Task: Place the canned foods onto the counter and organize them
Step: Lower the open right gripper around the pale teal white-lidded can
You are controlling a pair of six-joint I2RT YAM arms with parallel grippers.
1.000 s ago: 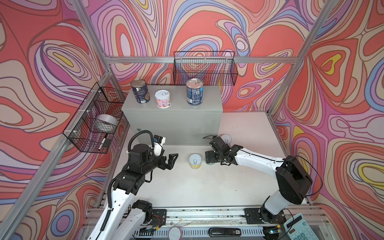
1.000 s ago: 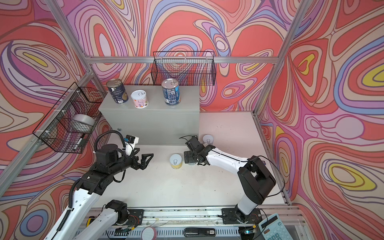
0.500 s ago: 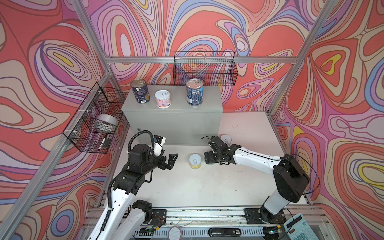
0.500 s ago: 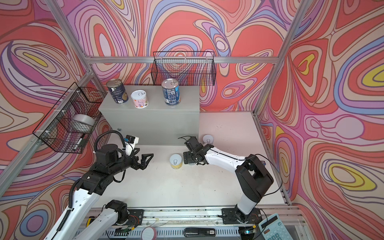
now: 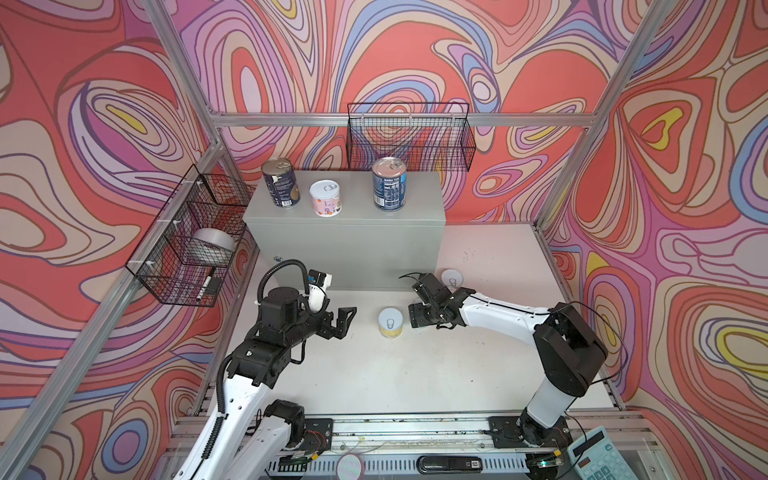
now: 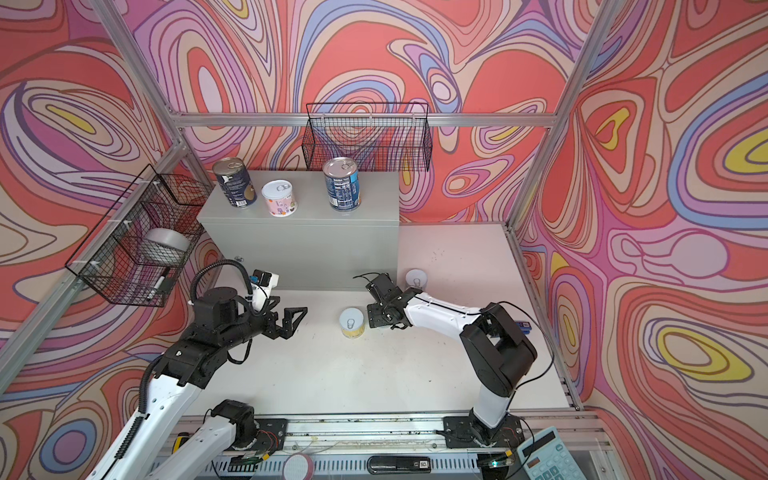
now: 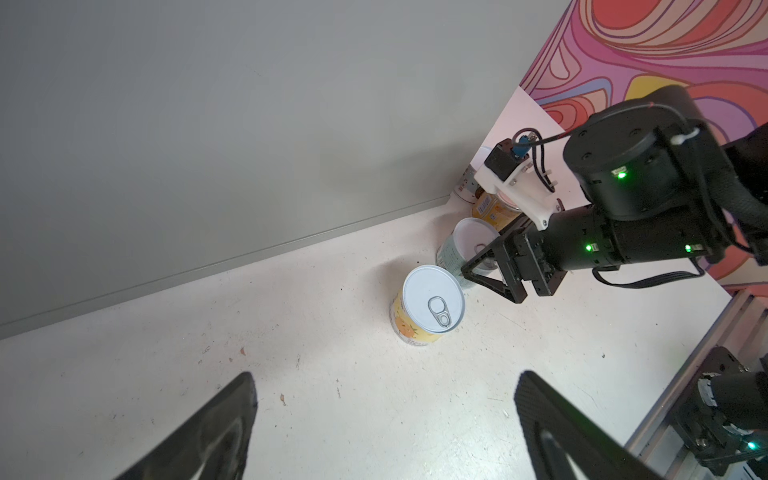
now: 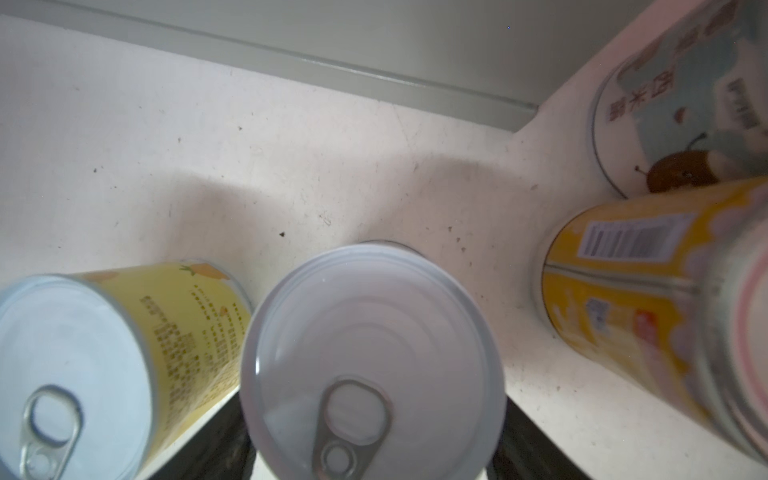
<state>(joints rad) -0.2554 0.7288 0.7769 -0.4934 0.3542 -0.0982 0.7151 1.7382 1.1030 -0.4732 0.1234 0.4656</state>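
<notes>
Tabletop (image 5: pixel 415 374) white + scuffed w/ swirl-print walls (image 5: pixel 415 50) — left claw (image 5: pixel 347 322) spread empty, right claw (image 5: pixel 412 316) round pale-blue can (image 7: pixel 451 252), grip unclear.

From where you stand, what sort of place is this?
Probably a robot test booth, not a real kitchen: swirly printed walls on an aluminium frame, two arms bolted to a white tabletop, and a grey metal cabinet standing in as a counter for cans.

The white-labelled can (image 8: pixel 681 104) carries Chinese characters in red, of which "米" can be made out; the rest is too blurred. The orange can (image 8: pixel 623 266) bears a barcode, its digits unreadable. The yellow can (image 8: pixel 187 316) and the tall dark blue can (image 5: pixel 389 187) show fine print too small to read.
</notes>
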